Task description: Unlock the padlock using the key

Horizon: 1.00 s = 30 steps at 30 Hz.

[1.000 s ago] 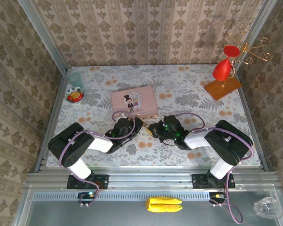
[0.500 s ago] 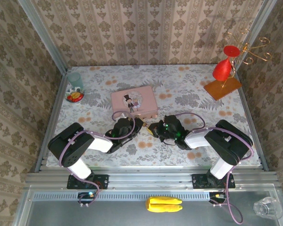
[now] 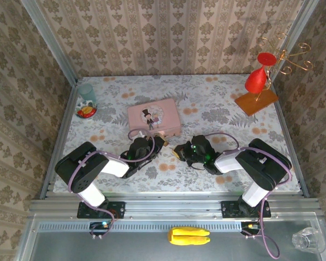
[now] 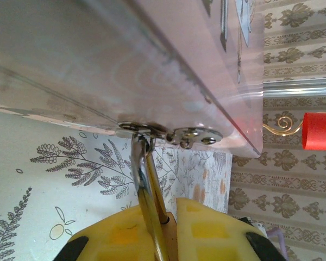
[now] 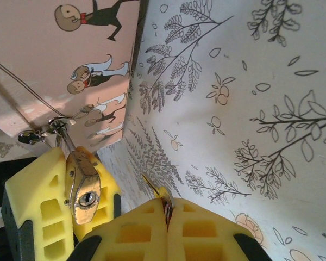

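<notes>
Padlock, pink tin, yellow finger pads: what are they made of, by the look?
Padlock: brass-coloured metal body, dull sheen; thin bright shackle, probably steel. Pink tin: likely painted sheet metal, glossy with reflections, printed figures. Finger pads: matte yellow, moulded recesses, probably rubber or foam.

**Top external:** fixed high behind both arm bases, looking down across the whole floral-print table (image 3: 223,109).

**Left wrist:** very near, looking past the left gripper (image 4: 165,239) at the pink rectangular tin (image 4: 125,54) just beyond its fingertips.

**Right wrist:** equally near, looking past the right gripper (image 5: 168,217) and the small brass key (image 5: 152,185) between its pads.

**Shared by both wrist views:** tin wall, silvery hasp (image 4: 176,133), tiny brass-gold padlock (image 4: 151,212).
</notes>
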### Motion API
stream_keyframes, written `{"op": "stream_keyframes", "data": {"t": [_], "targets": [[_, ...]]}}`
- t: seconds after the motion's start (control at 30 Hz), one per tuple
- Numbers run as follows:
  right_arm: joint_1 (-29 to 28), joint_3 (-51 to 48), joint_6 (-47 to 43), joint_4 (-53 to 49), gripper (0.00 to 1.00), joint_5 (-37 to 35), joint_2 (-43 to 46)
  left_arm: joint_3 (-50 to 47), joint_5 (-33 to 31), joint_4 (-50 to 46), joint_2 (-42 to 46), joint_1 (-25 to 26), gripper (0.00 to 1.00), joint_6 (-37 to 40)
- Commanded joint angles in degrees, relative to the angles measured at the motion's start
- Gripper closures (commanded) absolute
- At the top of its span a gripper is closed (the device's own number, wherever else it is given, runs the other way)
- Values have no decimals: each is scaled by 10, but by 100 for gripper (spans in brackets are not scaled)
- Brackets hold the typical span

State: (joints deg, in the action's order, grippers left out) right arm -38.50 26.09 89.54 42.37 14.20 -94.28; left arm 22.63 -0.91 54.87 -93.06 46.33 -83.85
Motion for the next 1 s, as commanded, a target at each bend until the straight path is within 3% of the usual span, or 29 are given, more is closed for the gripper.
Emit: {"op": "stream_keyframes", "data": {"t": [0.0,0.97], "targets": [[1,-8,-7,14,100,-3,24,-8,15,61,6,-5,94,-40],[2,7,-8,18,100,11,48,8,26,56,-15,-1,94,-38]]}}
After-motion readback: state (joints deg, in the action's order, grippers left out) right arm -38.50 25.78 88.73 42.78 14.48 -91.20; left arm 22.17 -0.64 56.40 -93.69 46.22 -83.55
